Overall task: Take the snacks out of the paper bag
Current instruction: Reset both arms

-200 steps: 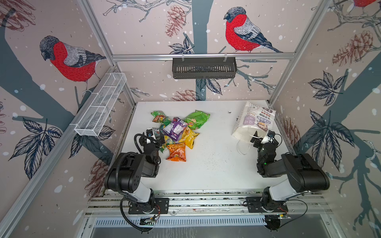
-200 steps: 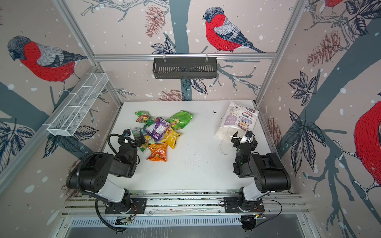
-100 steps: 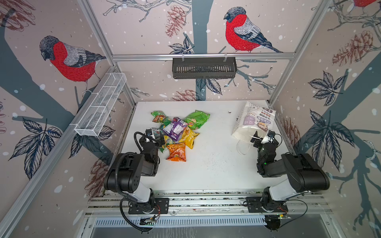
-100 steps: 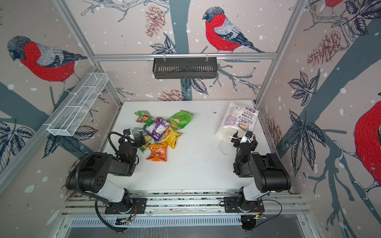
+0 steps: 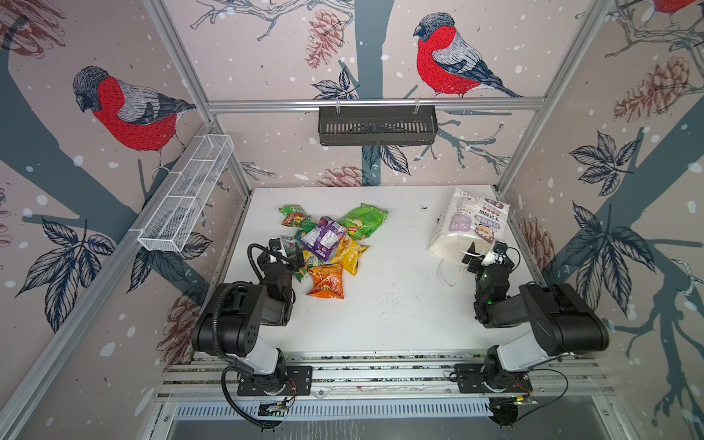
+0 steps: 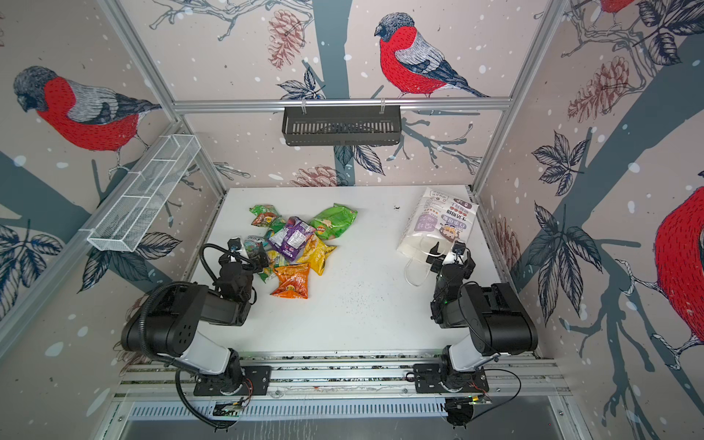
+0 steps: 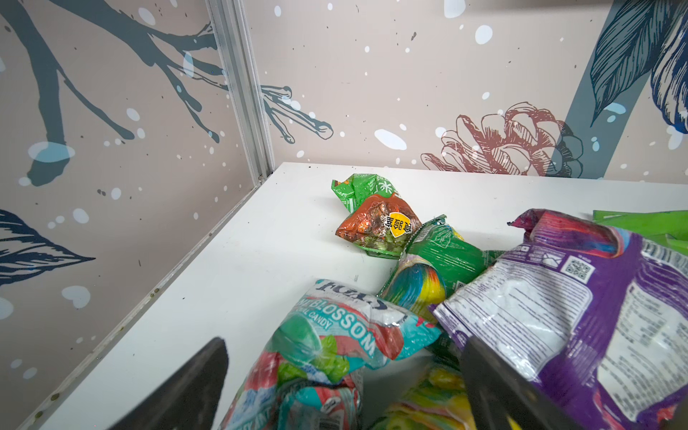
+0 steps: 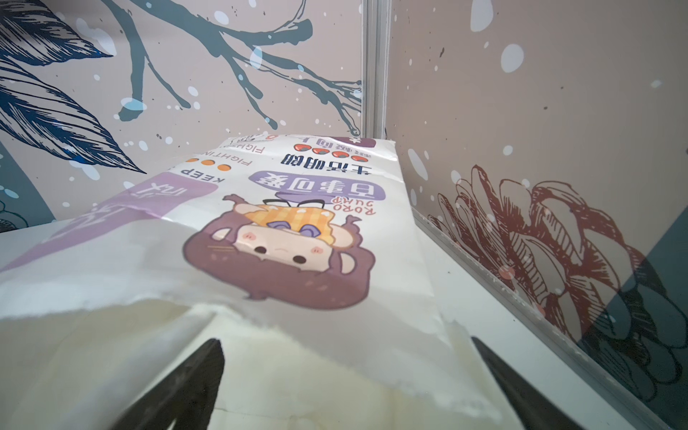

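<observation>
The snacks lie in a heap on the white table's left half in both top views: a green packet, a purple one, a yellow one and an orange one. My left gripper stands open at the heap's near-left edge, with a teal packet lying between its fingers and the purple packet beside one finger. The paper bag lies flat at the back right, mouth towards me. My right gripper is open at that mouth, over the bag's torn upper edge.
A white cord handle trails from the bag onto the table. A white wire basket hangs on the left wall and a black basket on the back wall. The right wall runs close beside the bag.
</observation>
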You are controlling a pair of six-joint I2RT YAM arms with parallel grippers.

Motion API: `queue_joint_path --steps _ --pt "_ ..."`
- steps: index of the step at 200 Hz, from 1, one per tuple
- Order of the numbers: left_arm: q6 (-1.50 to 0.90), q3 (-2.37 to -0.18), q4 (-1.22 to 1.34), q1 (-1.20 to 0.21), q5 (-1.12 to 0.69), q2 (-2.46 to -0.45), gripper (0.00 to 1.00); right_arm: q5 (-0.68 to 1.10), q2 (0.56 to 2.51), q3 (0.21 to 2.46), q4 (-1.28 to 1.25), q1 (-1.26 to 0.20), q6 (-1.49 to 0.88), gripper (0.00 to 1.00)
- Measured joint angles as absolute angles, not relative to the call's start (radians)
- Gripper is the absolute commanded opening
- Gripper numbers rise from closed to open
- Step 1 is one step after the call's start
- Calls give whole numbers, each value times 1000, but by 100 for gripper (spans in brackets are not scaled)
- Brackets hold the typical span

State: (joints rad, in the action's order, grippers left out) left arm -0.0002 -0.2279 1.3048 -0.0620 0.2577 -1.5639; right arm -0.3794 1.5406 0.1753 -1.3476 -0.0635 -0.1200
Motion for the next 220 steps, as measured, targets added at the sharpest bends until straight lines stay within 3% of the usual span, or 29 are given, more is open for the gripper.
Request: queue_joint_path --steps 220 --pt "0 -228 1304 -62 258 -1564 97 -381 1541 175 -1348 -64 -106 100"
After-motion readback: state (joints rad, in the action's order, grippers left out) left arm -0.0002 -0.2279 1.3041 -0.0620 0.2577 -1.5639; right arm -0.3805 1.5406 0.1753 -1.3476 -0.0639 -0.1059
